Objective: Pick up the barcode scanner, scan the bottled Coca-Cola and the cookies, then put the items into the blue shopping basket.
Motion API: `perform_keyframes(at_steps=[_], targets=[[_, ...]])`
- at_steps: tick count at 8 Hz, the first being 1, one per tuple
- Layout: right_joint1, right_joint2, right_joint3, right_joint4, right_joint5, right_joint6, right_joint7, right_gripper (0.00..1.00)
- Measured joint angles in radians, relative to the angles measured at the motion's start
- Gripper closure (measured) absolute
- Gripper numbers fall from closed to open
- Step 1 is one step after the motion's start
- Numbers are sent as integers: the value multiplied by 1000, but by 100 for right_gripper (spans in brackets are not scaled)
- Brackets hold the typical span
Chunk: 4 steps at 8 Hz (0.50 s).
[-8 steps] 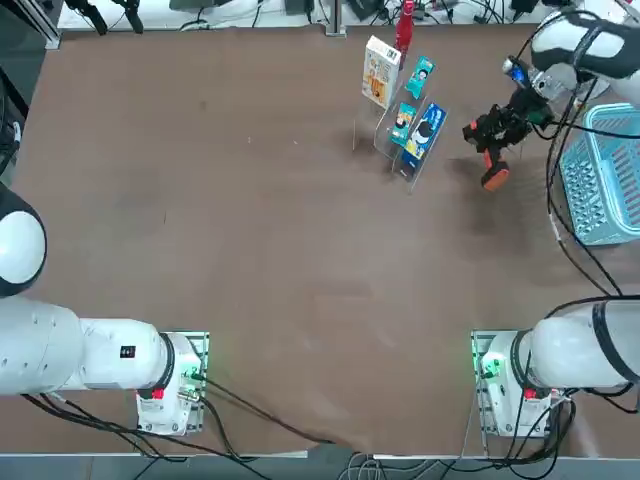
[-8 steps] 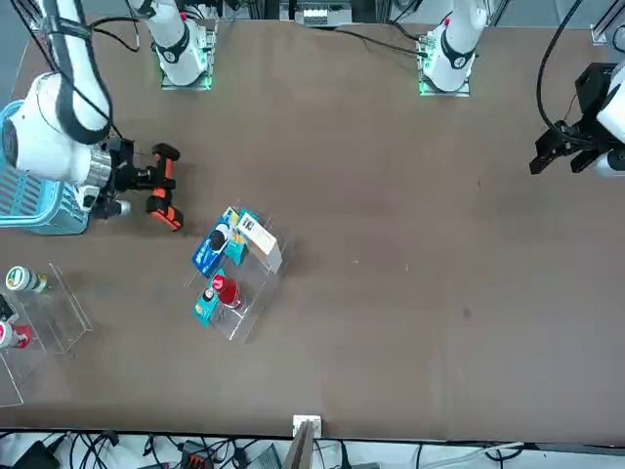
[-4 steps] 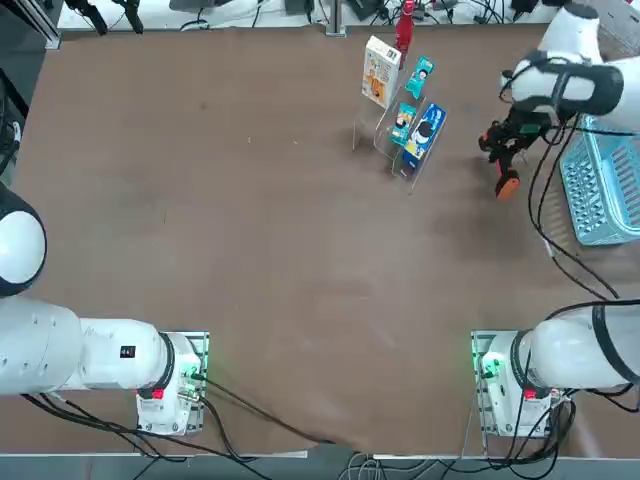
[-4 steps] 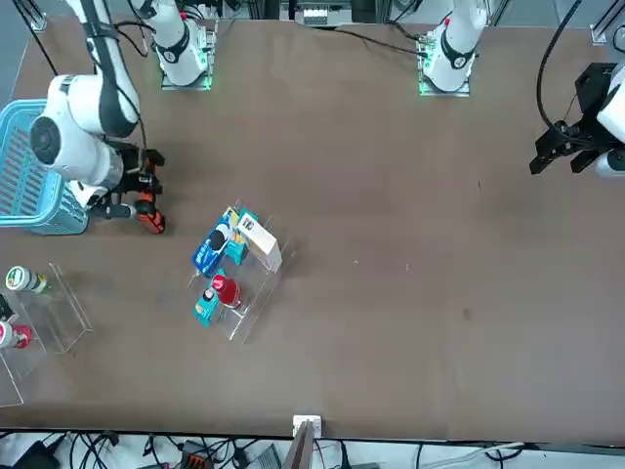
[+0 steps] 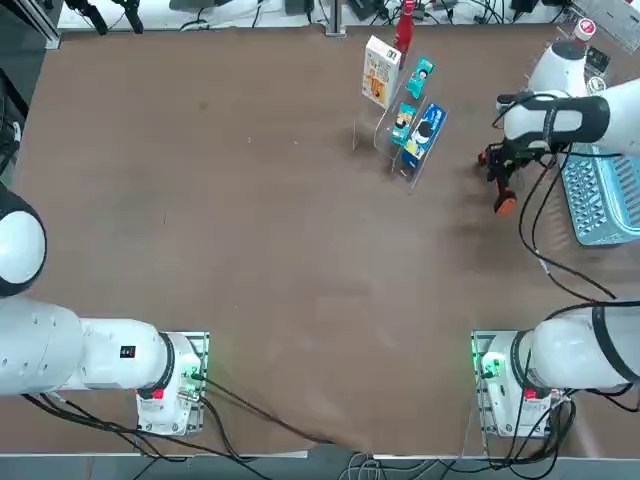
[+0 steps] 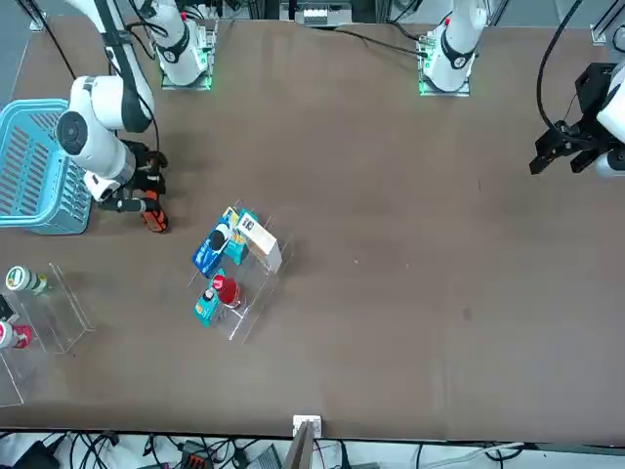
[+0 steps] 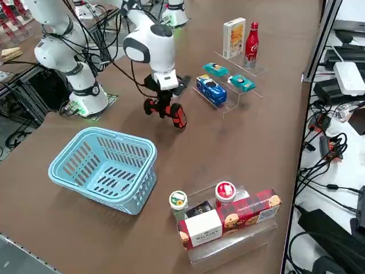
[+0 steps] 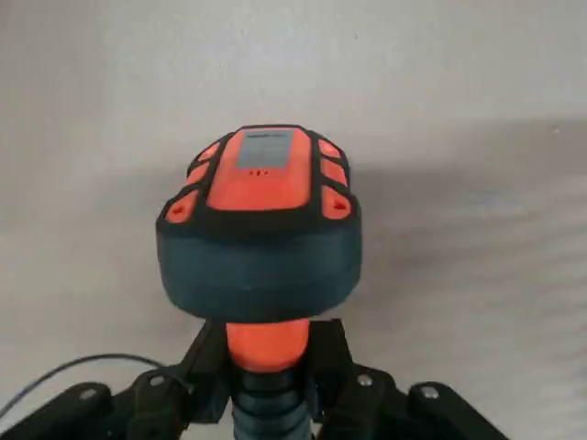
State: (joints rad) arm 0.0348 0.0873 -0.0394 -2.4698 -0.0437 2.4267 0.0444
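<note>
While your right gripper [image 8: 272, 390] hangs between the clear display stand [image 5: 398, 150] and the blue shopping basket [image 5: 604, 195], its jaws are clamped on the barcode scanner [image 8: 260, 229]. You can see in the wrist view that they grip the orange neck of the handle, with the black and orange end cap facing the camera. From the side, the scanner [image 7: 166, 109] sits under the wrist, its orange tip low over the desk [image 5: 250, 230]; whether it touches the surface you cannot tell. The basket [image 7: 104, 168] stands on the desk near the gripper, on its outer side, with nothing visible inside. The bottled Coca-Cola [image 7: 251, 38] stands upright at the far end of the stand, just beside the cookies [image 7: 233, 38], also upright. Small teal packets [image 7: 228, 76] and a blue packet [image 7: 210, 89] lie on the stand's lower steps.
</note>
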Motion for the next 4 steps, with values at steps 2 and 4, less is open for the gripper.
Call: perform_keyframes(at_steps=[2, 4], targets=[[0, 11, 0, -26, -5, 33, 2, 57], [-1, 35, -1, -29, -5, 36, 7, 57]])
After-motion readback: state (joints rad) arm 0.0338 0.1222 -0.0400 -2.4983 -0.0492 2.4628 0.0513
